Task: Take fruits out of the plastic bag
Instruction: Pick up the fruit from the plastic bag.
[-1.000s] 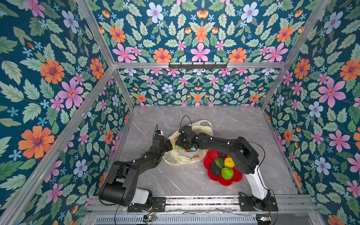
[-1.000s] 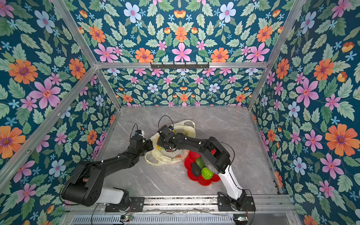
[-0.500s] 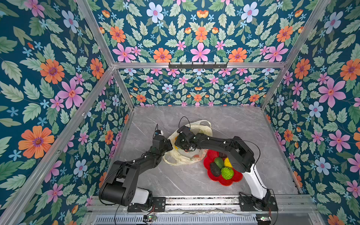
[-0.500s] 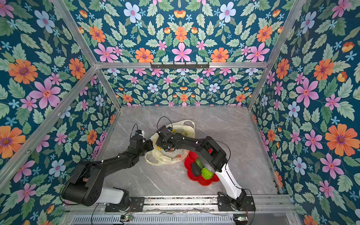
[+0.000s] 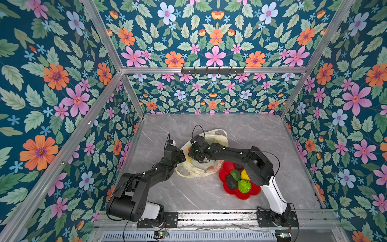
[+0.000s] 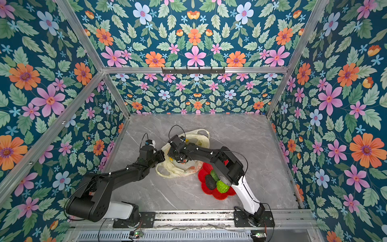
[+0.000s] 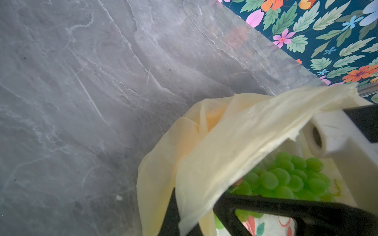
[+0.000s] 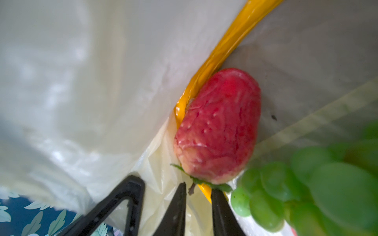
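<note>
bag (image 5: pixel 196 170): mid-bench, slumped, touching or just beside dish (image 5: pixel 247 196); rim raised on left arm's side
bag feel: thin crinkly film, near weightless, no stiffness; likely to drag along with any fruit pulled out unless pinned
left fingers (image 7: pixel 266 208): clamped tight on bag rim, flap held off bench, mouth propped
right fingers (image 8: pixel 178 210): inside bag, narrow gap, tips either side of strawberry's stem end; contact unclear, no firm hold visible
strawberry (image 8: pixel 218 126): in bag, on lower film, against banana (image 8: pixel 225 40), grapes (image 8: pixel 327 183) just beside
strawberry feel: probably light, smooth moulded skin, tapered, so apt to squirt out of a tip pinch; leafy cap too thin for a hold; better across the broad middle
grapes feel: knobbly bunch, probably light, some give; best taken across the cluster, not by one berry; visible from left wrist too (image 7: pixel 286 179)
banana feel: long, smooth, mostly under film; mid-length the safest hold
already out: avocado (image 5: pixel 231 182), bumpy green fruit (image 5: pixel 244 186), lemon (image 5: pixel 244 174) in dish; more there partly hidden by right arm
edges: loop handle (image 5: pixel 215 131) loose by right wrist, snag risk on pulling out; upper film drooping over right fingers, likely to cling
room: bare bench (image 5: pixel 209 197) in front of bag, more behind it; dish near, right forearm passing over it; walls well apart; both sets of fingers close together at the mouth, little clearance there
</note>
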Controlling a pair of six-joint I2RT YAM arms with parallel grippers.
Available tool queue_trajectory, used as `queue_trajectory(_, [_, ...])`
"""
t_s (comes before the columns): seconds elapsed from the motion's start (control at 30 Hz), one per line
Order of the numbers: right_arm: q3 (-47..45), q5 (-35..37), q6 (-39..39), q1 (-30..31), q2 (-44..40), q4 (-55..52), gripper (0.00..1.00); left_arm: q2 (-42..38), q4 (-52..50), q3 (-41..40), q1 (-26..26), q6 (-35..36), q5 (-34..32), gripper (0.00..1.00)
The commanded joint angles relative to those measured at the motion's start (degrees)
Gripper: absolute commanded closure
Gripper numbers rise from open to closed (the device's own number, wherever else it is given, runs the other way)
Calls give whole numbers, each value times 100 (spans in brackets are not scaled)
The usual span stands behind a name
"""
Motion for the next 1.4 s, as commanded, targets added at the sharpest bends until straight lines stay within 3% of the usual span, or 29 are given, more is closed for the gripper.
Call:
queue_trajectory(0.0, [37,90,17,8,10,-7,76,-9,144,-23,4,19,61,100])
queue_trajectory(0.83, [324,97,390,26,288,36,75,-64,169,-52,4,19,95,100])
queue_trajectory(1.37, [-271,495,69,37,-321,14,95,-97,160,-52,2,45,56,100])
